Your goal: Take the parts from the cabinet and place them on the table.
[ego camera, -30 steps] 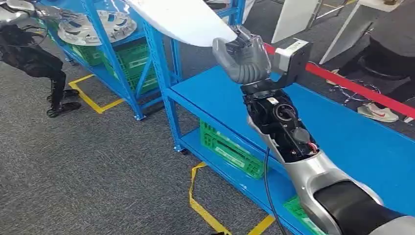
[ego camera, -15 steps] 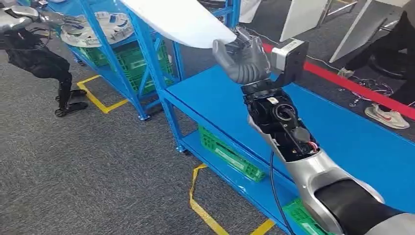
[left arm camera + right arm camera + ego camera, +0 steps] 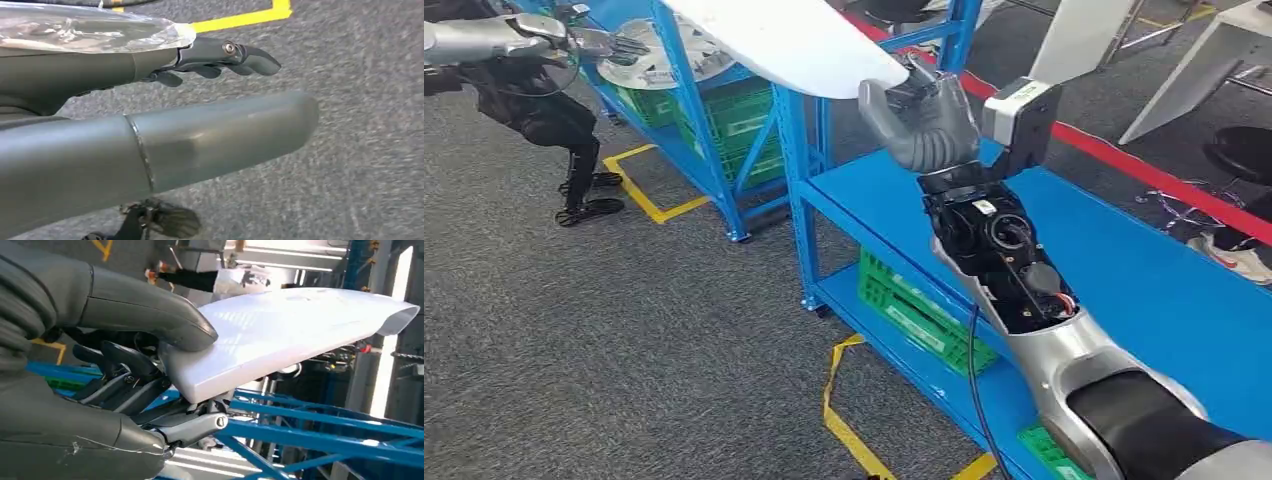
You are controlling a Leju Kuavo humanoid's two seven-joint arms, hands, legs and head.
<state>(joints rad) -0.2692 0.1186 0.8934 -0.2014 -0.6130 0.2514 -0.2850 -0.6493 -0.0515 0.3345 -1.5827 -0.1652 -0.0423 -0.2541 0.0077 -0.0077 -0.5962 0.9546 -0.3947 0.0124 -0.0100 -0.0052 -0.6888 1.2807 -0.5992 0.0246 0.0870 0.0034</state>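
My right hand is raised over the blue table and grips the near end of a long white curved panel, which reaches up and left out of the picture. In the right wrist view the thumb lies on top of the panel, with the darker fingers under its edge. Another robot's hand is stretched out at the far left beside the blue cabinet rack, close to a silver hubcap on its shelf. My left hand is over the grey carpet; its fingers are straight and hold nothing.
Green crates fill the rack's lower shelves, and another crate sits under the table. The other robot stands left of the rack. Yellow tape marks the grey carpet. A red line and a white shoe lie beyond the table.
The whole view has swung, so rack and table sit further right in the picture. My right hand keeps its hold on the white panel. The other robot's arm shows more at the top left.
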